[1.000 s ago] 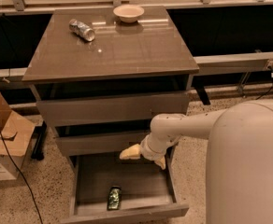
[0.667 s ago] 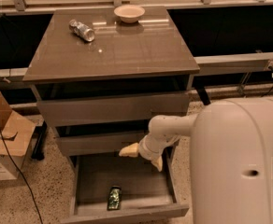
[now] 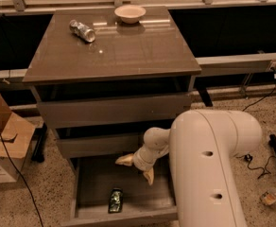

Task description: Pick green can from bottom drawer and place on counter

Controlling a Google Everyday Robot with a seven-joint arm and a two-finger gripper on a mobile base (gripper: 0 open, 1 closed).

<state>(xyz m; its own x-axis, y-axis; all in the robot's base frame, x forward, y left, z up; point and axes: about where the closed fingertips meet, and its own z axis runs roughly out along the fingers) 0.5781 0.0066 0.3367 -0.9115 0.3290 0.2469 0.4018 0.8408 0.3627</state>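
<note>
The arm's big white link has swung left across the view since the earlier frame and now fills the near right. The can has not moved. It sits in the open drawer, at the near end just beside the front wall and left of centre, and seems to lie on its side. The pincer hangs over the drawer, farther back and to the right of the can, well apart from it. Its two yellowish fingers are spread wide with nothing between them.

The desk above carries a silver can at far left and a bowl at the far edge.

The likely risks:
- The can is close to the front wall, so a finger coming down on that side may strike the wall or nudge the can away.
- Its dented, shiny sides may slip from a shallow grip.
- The middle drawer's front overhangs the far part, so a straight lift could knock the wrist against it.
</note>
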